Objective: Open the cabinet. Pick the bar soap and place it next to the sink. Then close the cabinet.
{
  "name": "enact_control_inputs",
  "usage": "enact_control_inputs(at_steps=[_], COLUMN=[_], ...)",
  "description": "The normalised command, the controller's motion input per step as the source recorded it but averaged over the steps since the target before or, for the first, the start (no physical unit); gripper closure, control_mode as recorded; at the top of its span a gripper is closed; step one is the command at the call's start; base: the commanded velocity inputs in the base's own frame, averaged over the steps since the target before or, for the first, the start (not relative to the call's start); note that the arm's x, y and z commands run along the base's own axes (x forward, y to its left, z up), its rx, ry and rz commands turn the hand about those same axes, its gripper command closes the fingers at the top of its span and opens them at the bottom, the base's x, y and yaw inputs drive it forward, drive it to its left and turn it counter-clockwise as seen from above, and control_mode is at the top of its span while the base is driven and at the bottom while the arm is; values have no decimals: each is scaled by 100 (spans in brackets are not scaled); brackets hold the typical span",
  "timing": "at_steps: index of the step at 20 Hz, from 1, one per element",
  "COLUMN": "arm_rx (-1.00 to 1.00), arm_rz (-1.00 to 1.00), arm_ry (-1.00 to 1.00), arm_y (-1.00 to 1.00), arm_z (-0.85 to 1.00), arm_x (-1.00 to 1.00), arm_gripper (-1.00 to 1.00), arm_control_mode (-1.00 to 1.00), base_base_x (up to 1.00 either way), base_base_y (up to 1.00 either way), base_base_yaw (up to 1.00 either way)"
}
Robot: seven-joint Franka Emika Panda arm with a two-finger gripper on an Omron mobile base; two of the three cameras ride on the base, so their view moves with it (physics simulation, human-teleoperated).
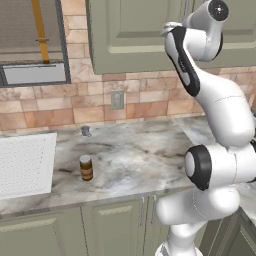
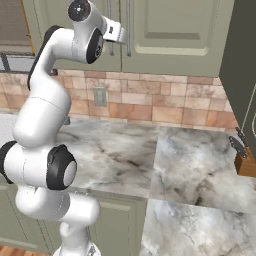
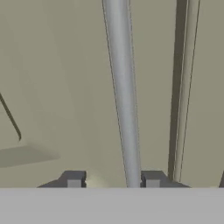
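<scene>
1. The arm is reaching up to the cabinet, its hand pressed close against the door front beside the long silver handle
2. In the hand view, the gripper is straddling the handle: one dark fingertip is sitting to each side of the bar, with the bar nearer one tip and a visible gap on the other side
3. The jaws are standing partly apart around the bar; whether they are already clamping it I cannot tell
4. Both cabinet doors are appearing shut in the base views, so the opening step is judged as only just beginning
5. The bar soap is presumably sitting behind the closed doors; its place is not confirmable
6. The sink is lying at the left of the marble counter, with a brown jar standing near its right edge
7. Remaining, by my judgement: pulling the door open, fetching the soap, setting it beside the sink, closing the cabinet
</scene>
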Motion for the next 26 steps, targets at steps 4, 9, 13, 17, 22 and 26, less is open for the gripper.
enact_control_inputs(at_steps=[4, 9, 13, 17, 22, 26], arm_rx=[0, 0, 0, 0, 0, 0], arm_rz=[4, 4, 0, 0, 0, 0], arm_ry=[-4, -3, 0, 0, 0, 0], arm_y=[0, 3, 20, 19, 16, 13], arm_z=[-12, -10, -1, 0, 8, 24], arm_x=[36, 18, -30, -44, -46, -41], arm_gripper=[100, 100, 100, 100, 100, 100], arm_control_mode=[-100, -100, -100, -100, -100, -100], base_base_x=[0, 0, 0, 0, 0, 0], base_base_y=[0, 0, 0, 0, 0, 0], base_base_yaw=[0, 0, 0, 0, 0, 0])
